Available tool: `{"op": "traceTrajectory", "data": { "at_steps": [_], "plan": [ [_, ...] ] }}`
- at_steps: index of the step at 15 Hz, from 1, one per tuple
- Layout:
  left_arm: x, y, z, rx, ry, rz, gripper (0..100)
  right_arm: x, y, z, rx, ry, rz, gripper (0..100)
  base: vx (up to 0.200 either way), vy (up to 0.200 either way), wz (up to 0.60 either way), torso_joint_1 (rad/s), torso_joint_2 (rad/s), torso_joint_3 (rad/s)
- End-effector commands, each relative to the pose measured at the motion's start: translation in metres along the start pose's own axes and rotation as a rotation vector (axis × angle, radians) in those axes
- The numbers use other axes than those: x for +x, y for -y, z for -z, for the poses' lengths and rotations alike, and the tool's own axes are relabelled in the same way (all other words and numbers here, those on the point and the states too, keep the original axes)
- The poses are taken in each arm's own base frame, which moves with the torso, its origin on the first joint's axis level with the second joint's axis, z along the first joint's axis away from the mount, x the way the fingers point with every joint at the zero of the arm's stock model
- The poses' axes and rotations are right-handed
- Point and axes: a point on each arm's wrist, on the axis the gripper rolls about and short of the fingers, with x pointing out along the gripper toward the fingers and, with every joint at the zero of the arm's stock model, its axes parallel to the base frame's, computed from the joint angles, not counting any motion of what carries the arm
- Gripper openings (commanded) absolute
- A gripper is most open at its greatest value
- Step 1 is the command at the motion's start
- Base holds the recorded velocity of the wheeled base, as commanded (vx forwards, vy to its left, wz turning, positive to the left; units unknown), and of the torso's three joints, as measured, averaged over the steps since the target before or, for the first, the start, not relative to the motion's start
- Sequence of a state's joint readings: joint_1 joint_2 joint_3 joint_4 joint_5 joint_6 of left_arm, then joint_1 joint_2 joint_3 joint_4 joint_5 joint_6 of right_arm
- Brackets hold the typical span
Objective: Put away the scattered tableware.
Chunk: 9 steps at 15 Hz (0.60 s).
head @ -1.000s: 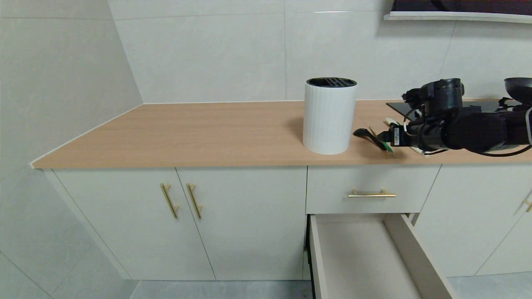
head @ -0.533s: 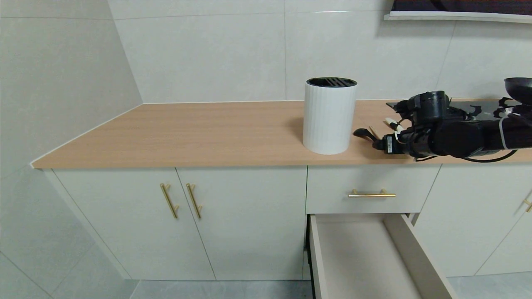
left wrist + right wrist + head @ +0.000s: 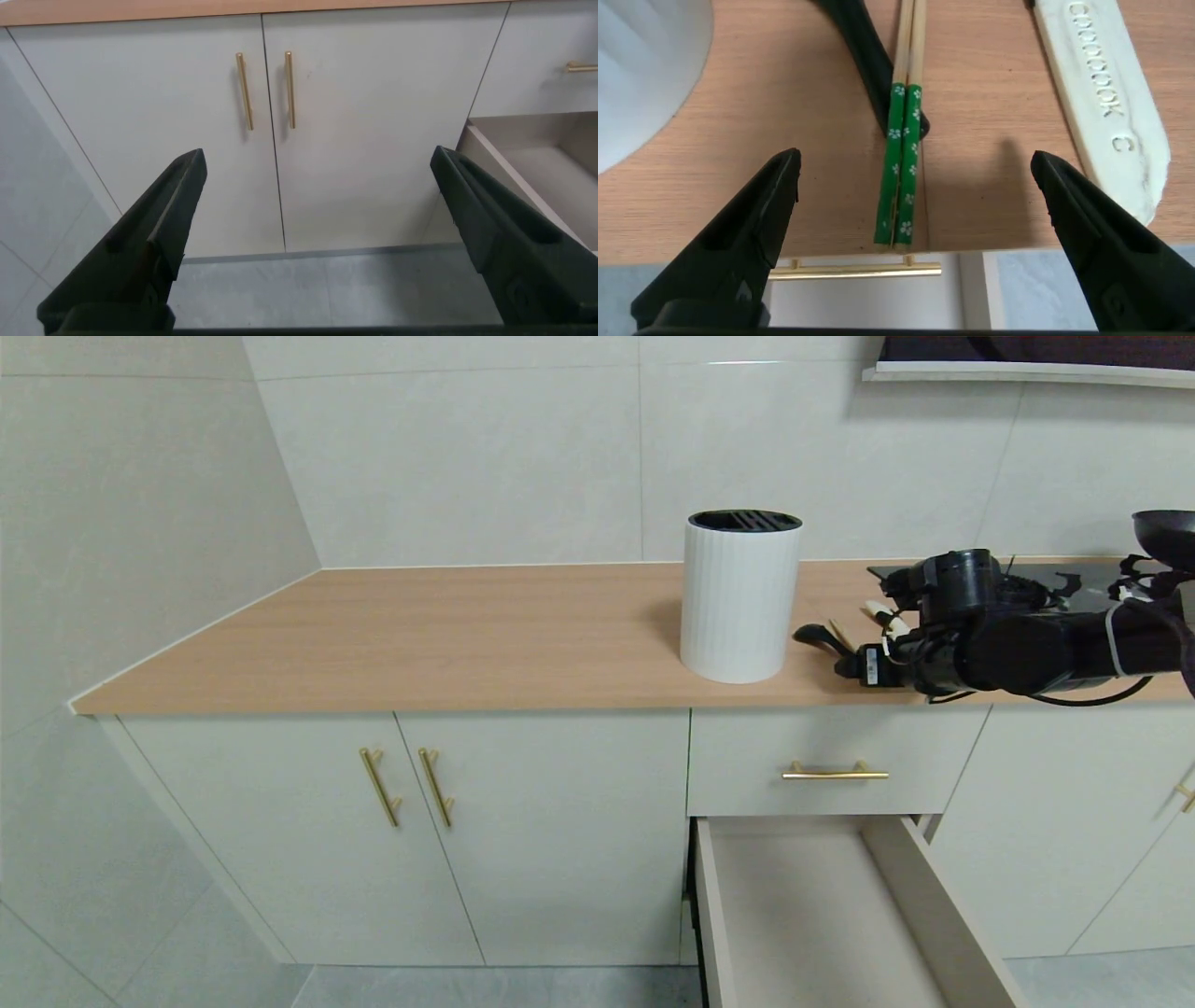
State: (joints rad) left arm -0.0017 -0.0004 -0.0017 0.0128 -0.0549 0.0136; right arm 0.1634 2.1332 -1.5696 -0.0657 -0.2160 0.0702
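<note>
The right gripper (image 3: 913, 166) is at the countertop's (image 3: 467, 625) front edge, just right of the white ribbed utensil holder (image 3: 739, 597), with its jaws spread wide and holding nothing. The green-tipped chopsticks (image 3: 902, 140) lie flat in the gap between its fingers, touching a black utensil (image 3: 859, 65) on the holder's side. The left gripper (image 3: 316, 159), equally wide open and empty, faces the cabinet doors (image 3: 266, 121) below and left of the holder.
</note>
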Motion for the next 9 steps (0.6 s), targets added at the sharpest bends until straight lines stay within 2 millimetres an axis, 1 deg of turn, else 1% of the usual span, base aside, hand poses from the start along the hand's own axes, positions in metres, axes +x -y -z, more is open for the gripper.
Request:
{"op": "traceTrajectory", "data": {
  "at_steps": [1,6,9],
  "plan": [
    [0.0,0.0,0.0,0.0,0.0,0.0,100,0.0012,-0.0005,0.0012,-0.001,-0.004,0.0,0,0.0,0.0,0.0,0.0,0.0,0.0],
    [0.0,0.0,0.0,0.0,0.0,0.0,100,0.0015,-0.0005,0.0028,-0.004,-0.011,-0.001,0,0.0,0.0,0.0,0.0,0.0,0.0],
    [0.0,0.0,0.0,0.0,0.0,0.0,100,-0.0016,0.0001,0.0004,-0.001,-0.004,0.0,0,0.0,0.0,0.0,0.0,0.0,0.0]
  ]
}}
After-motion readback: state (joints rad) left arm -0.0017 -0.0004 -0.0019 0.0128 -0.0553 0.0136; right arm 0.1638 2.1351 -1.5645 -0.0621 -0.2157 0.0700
